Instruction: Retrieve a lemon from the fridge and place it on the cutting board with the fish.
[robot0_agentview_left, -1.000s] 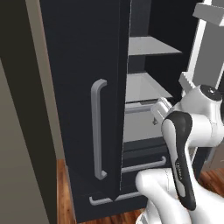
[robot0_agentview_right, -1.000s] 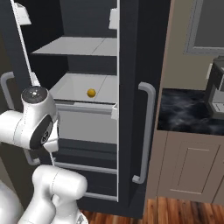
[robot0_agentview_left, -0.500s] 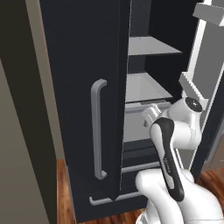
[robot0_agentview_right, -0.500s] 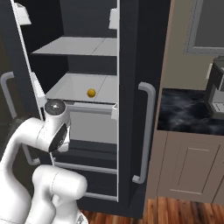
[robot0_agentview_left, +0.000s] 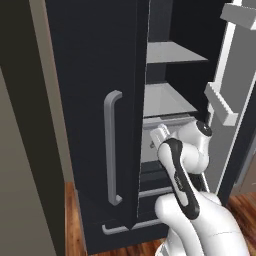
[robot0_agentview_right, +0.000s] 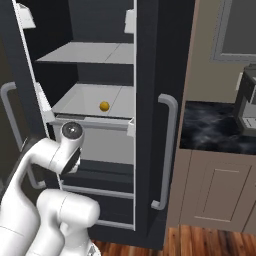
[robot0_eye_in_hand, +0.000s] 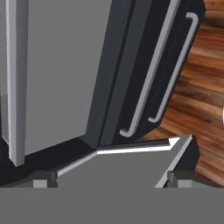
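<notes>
End effector (robot0_eye_in_hand: 111, 181) low in front of fridge (robot0_agentview_right: 150, 125), pointing down toward drawers and wood floor (robot0_eye_in_hand: 197, 109); two tips well apart, pinching nothing. Lemon (robot0_agentview_right: 104, 106) lies on middle shelf (robot0_agentview_right: 85, 100), at 12 o'clock above elbow in right base view, well apart from hand. Right door and left one open. Advice: raise wrist to shelf level first, keep clear of drawer front (robot0_agentview_right: 100, 142) and door bins, then enter straight, tips either side of fruit. Round fruit may roll if pushed.

Even, soft rendered light; sharp throughout, without glare.
</notes>
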